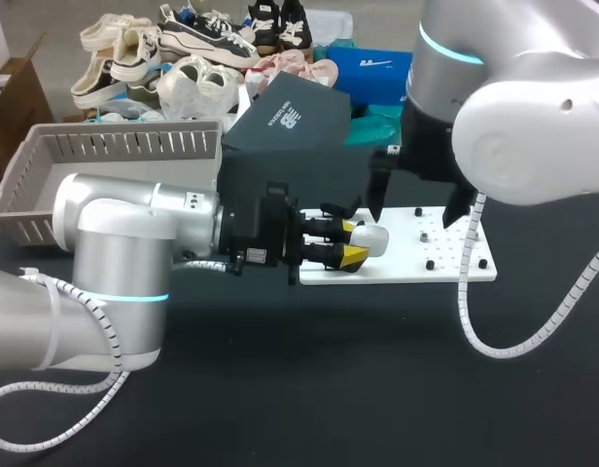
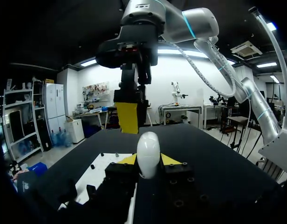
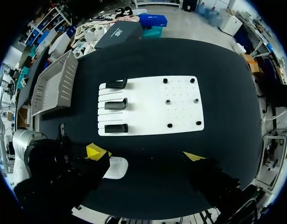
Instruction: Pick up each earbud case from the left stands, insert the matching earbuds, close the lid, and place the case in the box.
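One earbud case (image 2: 148, 153) gripped in left jaws, long axis pointing outward.

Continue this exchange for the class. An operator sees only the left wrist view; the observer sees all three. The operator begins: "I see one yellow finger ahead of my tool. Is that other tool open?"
Observer: Yes. In the head view the right tool has both fingers wide apart.
Operator: Are the stands loaded?
Observer: No. The right wrist view shows three black stands, none holding a white case.
Operator: Any container nearby?
Observer: A grey basket sits on the table beside the white board, on the stands' side.
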{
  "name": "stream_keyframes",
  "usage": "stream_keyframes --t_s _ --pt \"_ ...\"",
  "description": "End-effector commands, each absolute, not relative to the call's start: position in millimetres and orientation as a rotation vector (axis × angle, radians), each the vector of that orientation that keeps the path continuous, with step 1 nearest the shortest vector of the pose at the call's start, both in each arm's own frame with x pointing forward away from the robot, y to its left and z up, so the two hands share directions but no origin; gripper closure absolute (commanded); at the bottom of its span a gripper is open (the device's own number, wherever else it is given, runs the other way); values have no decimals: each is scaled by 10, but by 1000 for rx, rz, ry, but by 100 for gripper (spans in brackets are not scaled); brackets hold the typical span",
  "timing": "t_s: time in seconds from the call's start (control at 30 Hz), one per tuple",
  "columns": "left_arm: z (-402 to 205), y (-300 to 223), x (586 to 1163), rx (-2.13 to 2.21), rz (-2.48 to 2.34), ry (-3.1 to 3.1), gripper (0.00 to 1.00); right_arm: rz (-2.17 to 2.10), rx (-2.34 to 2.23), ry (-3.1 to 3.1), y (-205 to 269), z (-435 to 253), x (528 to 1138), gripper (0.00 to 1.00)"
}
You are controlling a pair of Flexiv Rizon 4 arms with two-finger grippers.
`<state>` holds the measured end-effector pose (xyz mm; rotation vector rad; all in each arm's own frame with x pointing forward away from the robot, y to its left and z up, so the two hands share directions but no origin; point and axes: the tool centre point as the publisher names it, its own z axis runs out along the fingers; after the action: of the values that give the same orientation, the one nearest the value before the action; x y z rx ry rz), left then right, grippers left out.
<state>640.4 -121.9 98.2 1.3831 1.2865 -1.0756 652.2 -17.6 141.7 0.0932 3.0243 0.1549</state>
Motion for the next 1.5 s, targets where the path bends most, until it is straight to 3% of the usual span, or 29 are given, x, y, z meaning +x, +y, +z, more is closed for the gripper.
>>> stream_keyframes --t_s 0.03,0.17,0.57,1.13,1.5 --pt "979 -1218 6393 1380 -1072 1286 100 183 131 2976 -265 1455 6455 0" --pt "979 -1218 6393 1380 -1072 1286 100 197 120 2899 -385 1591 6385 0" --pt "1527 -449 6455 1225 -1023 1309 100 210 -411 2885 -650 1752 5854 0" --pt "1665 916 6562 916 -824 1540 100 250 -373 2903 -695 1691 5887 0" --pt "1501 1438 7172 676 -718 1730 100 250 -373 2903 -695 1691 5887 0"
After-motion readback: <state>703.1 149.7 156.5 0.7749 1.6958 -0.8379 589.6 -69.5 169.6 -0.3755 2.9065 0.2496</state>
